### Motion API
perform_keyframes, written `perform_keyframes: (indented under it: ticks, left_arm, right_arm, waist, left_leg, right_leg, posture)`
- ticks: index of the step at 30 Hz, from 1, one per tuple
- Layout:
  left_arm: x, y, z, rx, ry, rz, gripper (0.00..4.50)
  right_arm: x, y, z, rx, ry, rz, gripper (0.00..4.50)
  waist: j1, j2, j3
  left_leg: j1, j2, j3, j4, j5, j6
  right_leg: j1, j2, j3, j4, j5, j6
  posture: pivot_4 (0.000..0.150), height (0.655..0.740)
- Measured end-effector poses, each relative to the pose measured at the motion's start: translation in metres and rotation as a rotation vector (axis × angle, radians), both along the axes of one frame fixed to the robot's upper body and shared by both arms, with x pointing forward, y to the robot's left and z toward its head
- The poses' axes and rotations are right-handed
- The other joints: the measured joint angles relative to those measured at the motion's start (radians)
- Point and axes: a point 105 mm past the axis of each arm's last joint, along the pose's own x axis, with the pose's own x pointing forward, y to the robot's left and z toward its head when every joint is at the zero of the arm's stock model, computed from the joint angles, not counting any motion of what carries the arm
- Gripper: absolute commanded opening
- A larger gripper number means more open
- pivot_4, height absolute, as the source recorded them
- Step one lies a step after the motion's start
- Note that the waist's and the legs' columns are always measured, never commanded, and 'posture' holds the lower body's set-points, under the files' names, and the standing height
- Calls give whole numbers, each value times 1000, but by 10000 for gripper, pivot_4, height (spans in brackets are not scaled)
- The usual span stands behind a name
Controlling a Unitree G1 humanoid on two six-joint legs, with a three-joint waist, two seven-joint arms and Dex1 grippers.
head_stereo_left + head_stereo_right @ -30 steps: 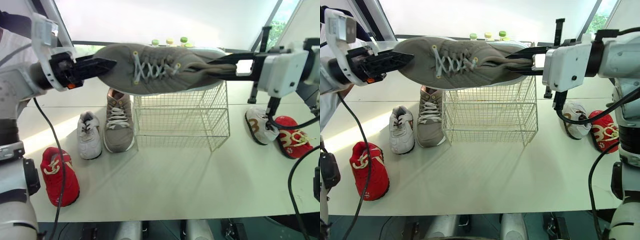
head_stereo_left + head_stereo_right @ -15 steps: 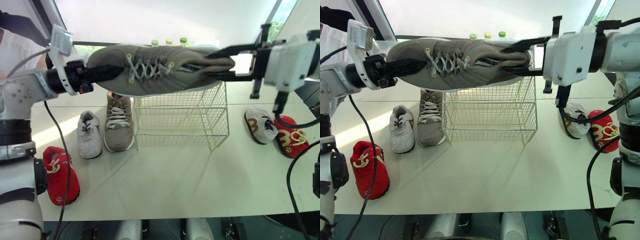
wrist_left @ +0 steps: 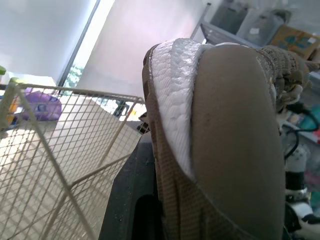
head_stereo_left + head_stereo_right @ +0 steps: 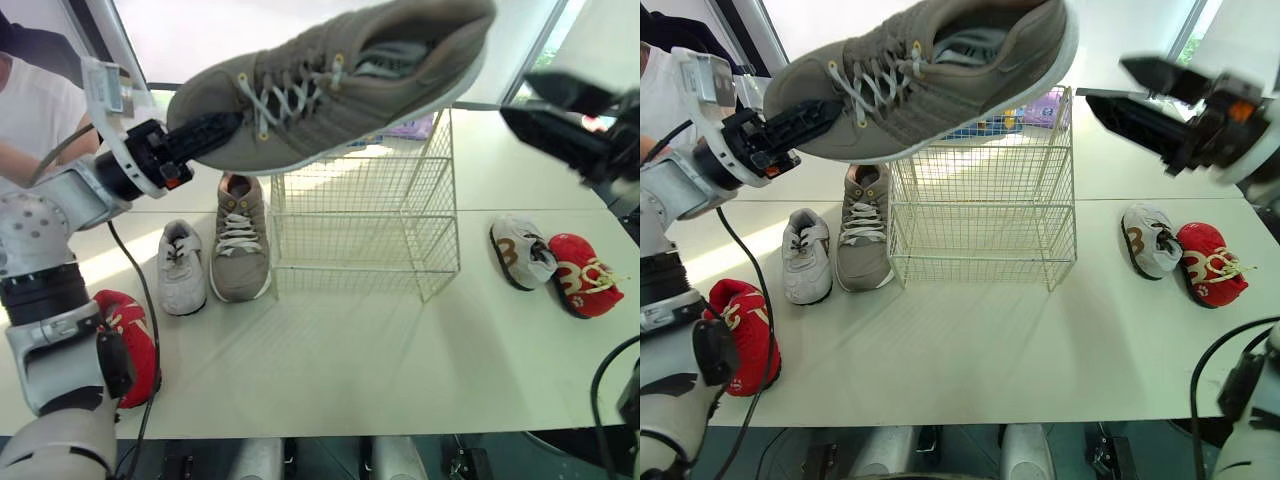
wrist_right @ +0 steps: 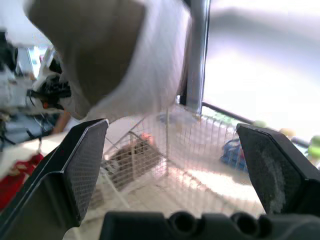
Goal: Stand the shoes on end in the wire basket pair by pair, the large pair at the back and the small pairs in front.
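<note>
L end effector (image 4: 215,130) pinches toe of big grey shoe (image 4: 340,85), held in air over wire basket (image 4: 360,225), heel end tilted up twd robot's right. R end effector (image 4: 1104,79) spread wide, clear of shoe, right of basket. On worktop (image 4: 400,350): 2nd grey shoe (image 4: 238,240) just left of basket, white shoe (image 4: 180,268) beside it, red shoe (image 4: 135,345) nr left edge. White-brown shoe (image 4: 520,252) + 2nd red shoe (image 4: 580,275) side by side at right.

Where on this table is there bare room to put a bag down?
The widest bare stretch is the table front, before the wire basket, between the red shoe at left and the white-and-brown shoe at right. A smaller gap lies between basket and that shoe. Left of the basket is crowded: grey shoe, white shoe.
</note>
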Motion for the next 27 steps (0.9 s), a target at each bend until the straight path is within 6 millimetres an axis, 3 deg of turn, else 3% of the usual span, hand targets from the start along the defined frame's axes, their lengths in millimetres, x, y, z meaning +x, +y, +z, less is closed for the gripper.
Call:
perform_keyframes:
  ticks: [3,7,12,21,27]
  left_arm:
    - [-2,-9,2,-36,0,-20,5581]
    - [-2,-21,-1,-82,22,-48,5581]
    - [-1,-22,-6,-88,51,-37,5581]
    - [-5,-22,-18,-122,92,-33,5581]
    - [-6,-20,-22,-130,101,0,5581]
  right_arm:
    - [2,14,-14,100,60,40,44392]
    - [5,55,-25,158,87,154,44392]
    - [2,84,2,186,-17,253,44392]
    - [13,87,26,252,-89,245,44392]
    - [20,89,25,265,-74,248,44392]
  waist:
    - [-4,0,0]
    - [-7,0,0]
    - [-2,0,0]
    - [-3,0,0]
    - [-4,0,0]
  left_leg:
    - [1,0,1,1,0,0]
    - [2,0,1,1,0,0]
    - [2,0,1,3,0,1]
    - [1,0,1,7,-2,3]
    - [0,0,1,6,-2,3]
  right_leg:
    - [0,1,0,1,0,0]
    - [0,2,1,3,0,0]
    - [1,2,0,3,0,0]
    - [2,2,1,1,0,0]
    - [2,2,1,1,0,0]
  posture:
    - [1500,7400]
    - [1500,7400]
    - [1500,7400]
    - [1500,7400]
    - [1500,7400]
